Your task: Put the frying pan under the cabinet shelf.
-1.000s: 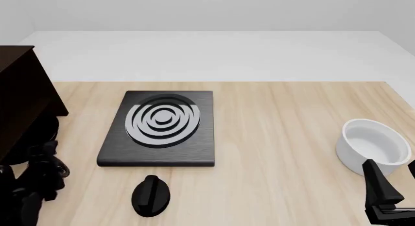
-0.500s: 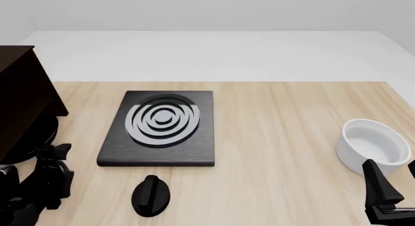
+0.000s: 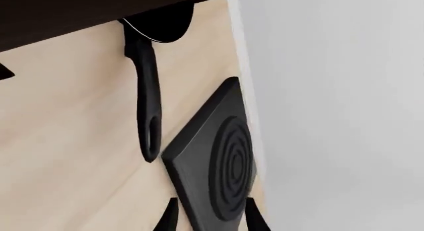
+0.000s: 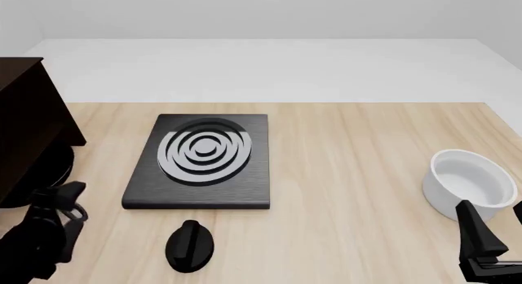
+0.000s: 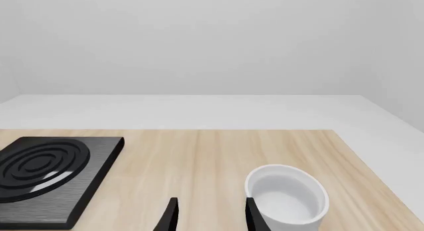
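Note:
The frying pan (image 3: 161,23) lies mostly beneath the dark cabinet shelf (image 3: 79,10); only part of its rim shows. Its long handle (image 3: 148,97) sticks out over the table toward the corner of the black square plate. In the front view the pan (image 4: 55,167) is a dark round shape under the cabinet (image 4: 29,122) at the far left. My left gripper (image 3: 210,221) is open and holds nothing, near the handle. Near the bowl, my right gripper (image 5: 210,216) is open and empty too.
A black square plate with grey rings (image 4: 200,159) lies left of the table's middle. In front of it sits a small black knob-like object (image 4: 190,246). A white deep bowl (image 4: 470,183) stands at the right, just beyond my right fingers (image 4: 477,232).
My left arm has stayed about where it was at the near left corner, next to the cabinet. The pan has stayed under the shelf. The right arm has not moved.

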